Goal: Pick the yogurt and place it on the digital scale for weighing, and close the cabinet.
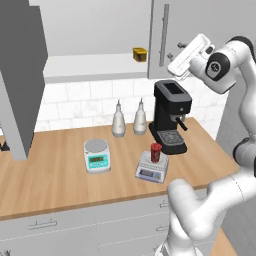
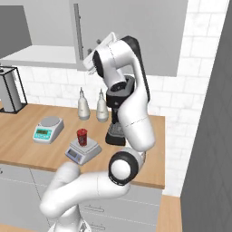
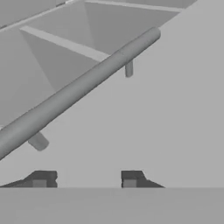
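The yogurt [image 1: 156, 152] stands on the digital scale [image 1: 151, 168]; the cabinet [image 1: 20, 80] gapes open. The gripper [image 3: 85, 179], fingers parted and empty, faces the right door's bar handle [image 3: 78, 89].

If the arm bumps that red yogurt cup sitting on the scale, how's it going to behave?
The yogurt stands upright, taller than wide, so a high sideways nudge would probably tip it. Being cylindrical, it would likely roll once down. The digital scale has a smooth-looking platter, so the cup might slide instead.

No text is readable; the digital scale [image 1: 152, 170] display shows nothing legible.
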